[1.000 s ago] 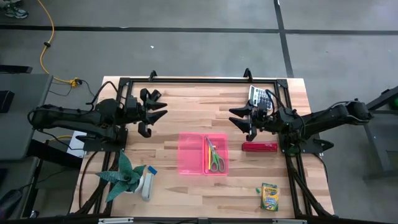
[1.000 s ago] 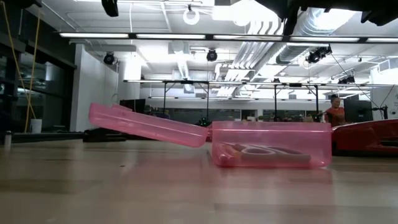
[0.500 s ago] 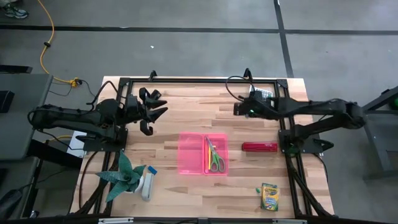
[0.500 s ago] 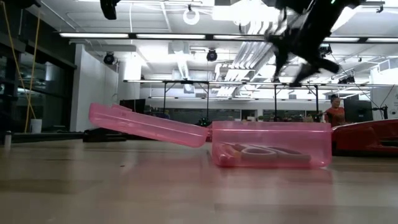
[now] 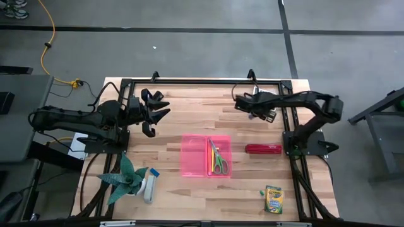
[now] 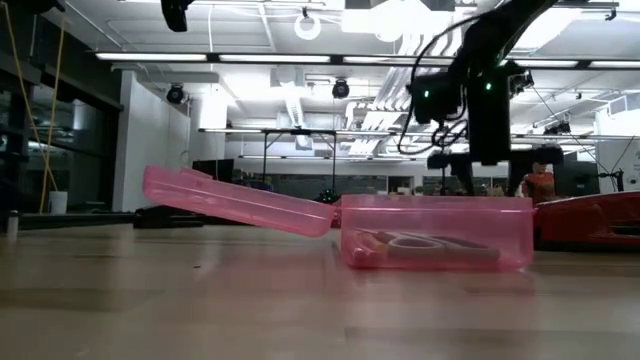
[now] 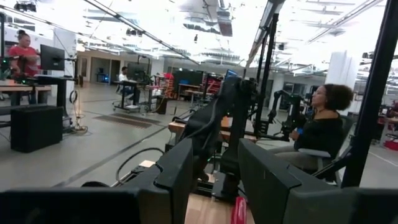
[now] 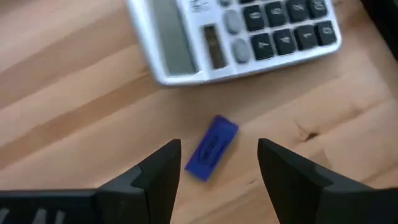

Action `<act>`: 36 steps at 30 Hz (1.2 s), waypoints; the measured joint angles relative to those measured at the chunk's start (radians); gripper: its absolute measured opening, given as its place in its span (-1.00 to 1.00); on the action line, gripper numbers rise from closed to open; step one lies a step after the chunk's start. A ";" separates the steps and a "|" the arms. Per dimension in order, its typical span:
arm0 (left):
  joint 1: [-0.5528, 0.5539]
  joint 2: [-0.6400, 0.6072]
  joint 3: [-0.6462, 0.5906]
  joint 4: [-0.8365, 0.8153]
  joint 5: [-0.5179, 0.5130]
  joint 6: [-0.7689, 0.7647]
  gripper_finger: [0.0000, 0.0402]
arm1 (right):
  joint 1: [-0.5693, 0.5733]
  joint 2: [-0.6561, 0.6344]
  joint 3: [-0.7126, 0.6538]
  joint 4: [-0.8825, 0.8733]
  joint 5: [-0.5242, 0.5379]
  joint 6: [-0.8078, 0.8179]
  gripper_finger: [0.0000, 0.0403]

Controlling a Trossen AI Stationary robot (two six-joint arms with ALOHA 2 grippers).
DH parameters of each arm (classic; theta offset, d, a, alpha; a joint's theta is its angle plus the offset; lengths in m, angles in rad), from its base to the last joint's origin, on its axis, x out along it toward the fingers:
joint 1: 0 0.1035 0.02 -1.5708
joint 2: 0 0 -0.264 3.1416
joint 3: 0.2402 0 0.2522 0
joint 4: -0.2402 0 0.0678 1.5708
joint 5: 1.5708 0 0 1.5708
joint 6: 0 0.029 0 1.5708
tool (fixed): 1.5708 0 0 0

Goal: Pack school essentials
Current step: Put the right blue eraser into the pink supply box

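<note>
My right gripper [image 8: 214, 171] hangs over the far right part of the table [image 5: 189, 202], fingers [image 8: 163, 168] spread wide, nothing between them. Directly under the gap lies a small blue eraser [image 8: 211, 147], flat on the wood and untouched. Just beyond it sits a grey calculator [image 8: 233, 34] with dark keys, near the table's back edge.

Nearer the front from this gripper, a red stapler [image 5: 264, 149] lies on the boards. Farther toward the table's middle is the pink pencil box [image 5: 206, 156], its lid [image 6: 235, 200] swung open and lying to the side away from my right gripper. The tray half holds green-handled scissors [image 5: 219, 160] and orange and red pencils [image 5: 211, 156], side by side lengthwise; the lid half holds nothing. From table height the scissors' handles show through the pink wall.

The crayon box [image 5: 273, 199] lies at the front edge, well apart from the gripper and outside the pencil box.

My left gripper [image 5: 156, 113] waits above the far left part of the table, fingers apart, empty. Toward the front from it stand a green potted plant [image 5: 124, 178] and a white object with a blue end [image 5: 150, 183] just beside it.
</note>
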 joint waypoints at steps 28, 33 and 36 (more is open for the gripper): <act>0.000 0.000 0.000 0.000 -0.004 0.001 -0.42 | -0.037 0.198 0.001 0.111 -0.042 0.258 -0.34; 0.000 0.000 0.000 0.000 -0.004 0.001 -0.42 | -0.037 0.199 0.001 0.110 -0.035 0.257 -0.52; 0.000 0.000 0.001 0.000 -0.004 0.001 -0.42 | -0.037 0.196 0.000 0.110 -0.032 0.237 -0.57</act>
